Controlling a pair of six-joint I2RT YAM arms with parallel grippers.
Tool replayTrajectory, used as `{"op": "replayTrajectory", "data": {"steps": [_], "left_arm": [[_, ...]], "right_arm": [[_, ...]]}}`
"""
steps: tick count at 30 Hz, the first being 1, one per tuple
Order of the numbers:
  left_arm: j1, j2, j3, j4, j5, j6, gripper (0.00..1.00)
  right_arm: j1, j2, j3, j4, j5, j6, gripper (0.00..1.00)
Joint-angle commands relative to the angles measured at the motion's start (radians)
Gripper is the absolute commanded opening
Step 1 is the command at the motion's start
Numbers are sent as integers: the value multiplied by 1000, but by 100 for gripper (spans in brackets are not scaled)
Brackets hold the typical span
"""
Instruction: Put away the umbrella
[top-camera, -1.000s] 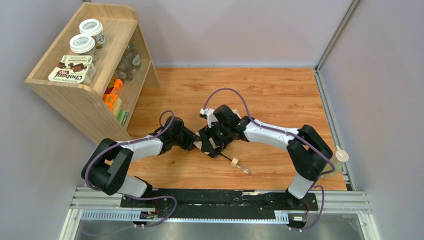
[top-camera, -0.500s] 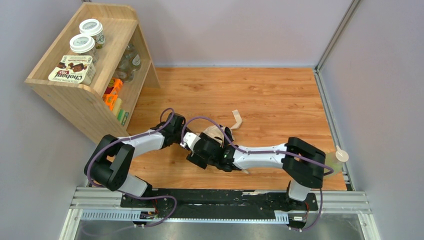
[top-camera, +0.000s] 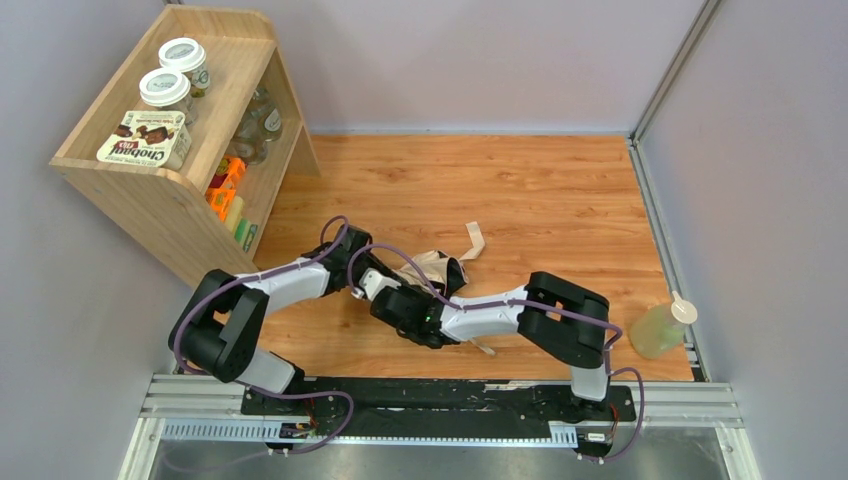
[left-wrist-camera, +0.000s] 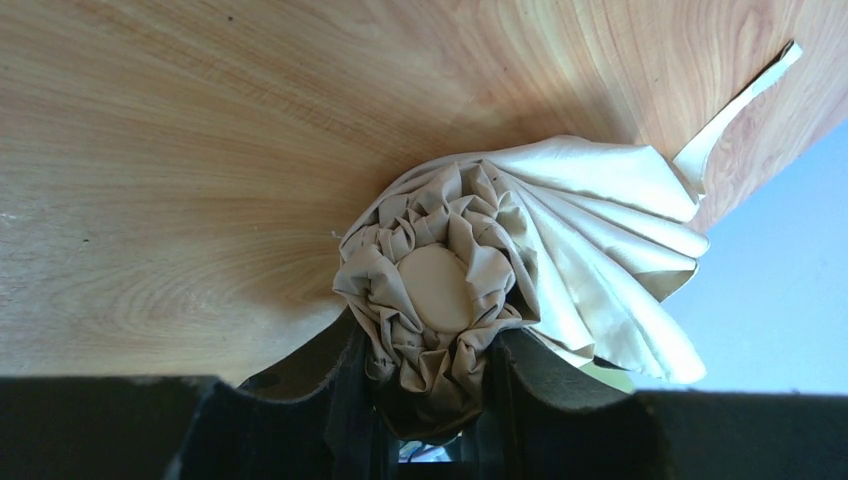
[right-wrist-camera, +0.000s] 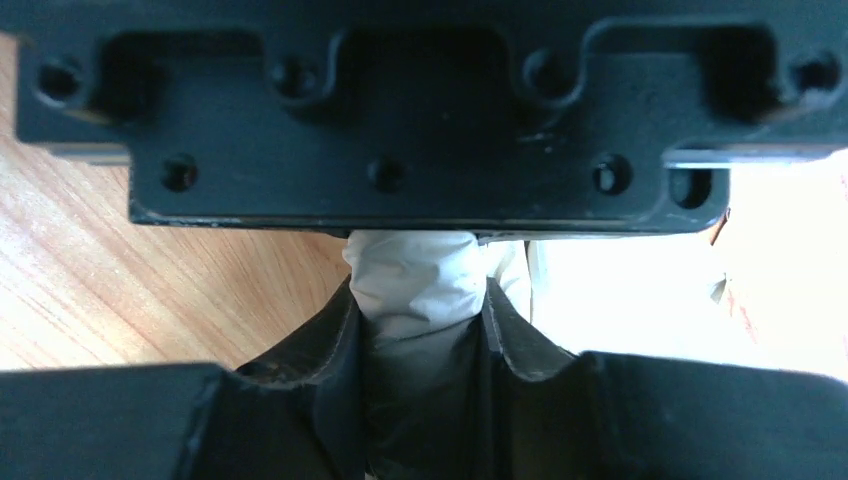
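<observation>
The umbrella (top-camera: 436, 266) lies folded on the wooden table (top-camera: 540, 200), its peach-beige canopy bunched, with a loose strap (top-camera: 473, 240) pointing to the back. My left gripper (top-camera: 378, 275) is shut on the canopy's top end. In the left wrist view the jaws (left-wrist-camera: 430, 350) pinch the crumpled fabric (left-wrist-camera: 600, 230) just below the round cream cap (left-wrist-camera: 440, 288). My right gripper (top-camera: 392, 293) sits right against the left one, shut on pale umbrella fabric (right-wrist-camera: 415, 275). The right wrist view (right-wrist-camera: 420, 305) is blocked above by a black gripper body (right-wrist-camera: 400, 120). Shaft and handle are mostly hidden under the right arm.
A wooden shelf (top-camera: 170, 190) with jars and a yoghurt carton stands at the back left. A yellow-green spray bottle (top-camera: 660, 328) stands at the table's right edge. Grey walls close in the table at the back and right.
My right arm has lowered and turned its gripper near the table's middle, folding close to the left gripper. The canopy and its strap have come into view behind it. The left arm has hardly moved.
</observation>
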Motion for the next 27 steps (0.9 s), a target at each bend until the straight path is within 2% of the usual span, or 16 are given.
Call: {"op": "replayTrajectory", "data": {"steps": [1, 2, 5, 6, 7, 8, 11, 12, 15, 21, 27], "left_arm": [[-8, 21, -84, -261, -66, 45, 0], [-8, 21, -92, -235, -61, 45, 0], [-5, 44, -111, -117, -55, 61, 3], [-1, 50, -109, -106, -55, 77, 14], [-2, 51, -103, -94, -58, 80, 20], [4, 48, -101, -88, -62, 86, 34], [21, -8, -92, -66, -84, 112, 56], [33, -22, -91, -66, -89, 132, 72], [62, -109, -77, -78, -107, 164, 72], [99, -208, -75, -66, -30, 175, 73], [99, -332, -129, -8, -41, 132, 74]], "right_arm": [[-69, 29, -72, -103, -117, 146, 8], [-89, 32, -75, -126, -201, 177, 0], [-127, 55, -101, -147, -394, 229, 0], [-135, 55, -118, -138, -437, 240, 0], [-138, 53, -135, -131, -494, 245, 0], [-149, 55, -147, -125, -542, 255, 0], [-183, 49, -188, -108, -686, 275, 0], [-204, 43, -205, -98, -733, 277, 0], [-270, 43, -222, -98, -894, 281, 0], [-365, 85, -164, -146, -1155, 298, 0], [-462, 138, -147, -131, -1309, 346, 0]]}}
